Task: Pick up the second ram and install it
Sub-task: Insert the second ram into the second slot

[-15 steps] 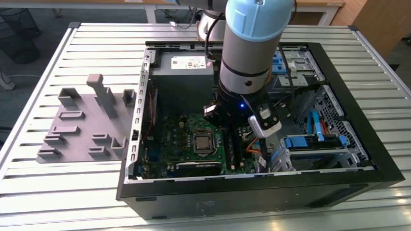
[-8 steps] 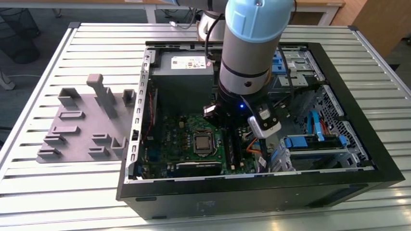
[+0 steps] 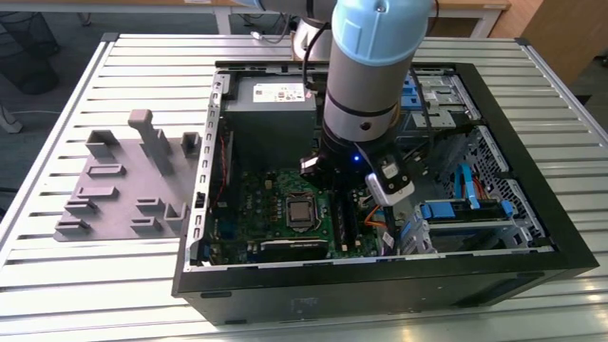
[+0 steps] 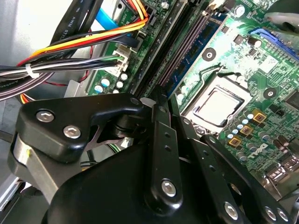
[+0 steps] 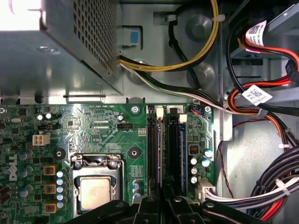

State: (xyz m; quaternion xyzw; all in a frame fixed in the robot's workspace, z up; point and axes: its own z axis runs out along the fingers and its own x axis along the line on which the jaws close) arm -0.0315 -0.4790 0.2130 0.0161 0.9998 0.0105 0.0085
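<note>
You are at the seating end of the job, by my reading, not the pick-up. The arm (image 3: pixel 366 85) reaches down into the open computer case (image 3: pixel 380 288), and the gripper (image 5: pixel 163 201) hangs low over the bank of memory slots (image 5: pixel 170 154) on the motherboard (image 5: pixel 103 126), with the slots running straight out ahead of the jaws. The grey holder (image 3: pixel 114 192) sits outside the case, well apart from the jaws, and I see no stick on it.

I take the second ram (image 5: pixel 182 149) to be the thin blue strip standing edge-on in the bank, just ahead of the jaws and slightly to their cable side. The processor socket (image 5: pixel 96 189) lies on their other side. I can't be sure which strip in the bank is that stick, because seen edge-on the slots and boards look much alike.

The jaws are nearly closed, most likely stopped by something between them, but I cannot tell whether they are nipping the stick's top edge. The linkage hides the tips in both wrist views, so don't take the grip on trust.

Whatever you do from here, I think it calls for force straight down along the slot and even over the stick's length, with no twist. It also needs a check that the end latches have closed. Mind the cable bundle (image 5: pixel 266 186) lying near the jaws on that side.
</note>
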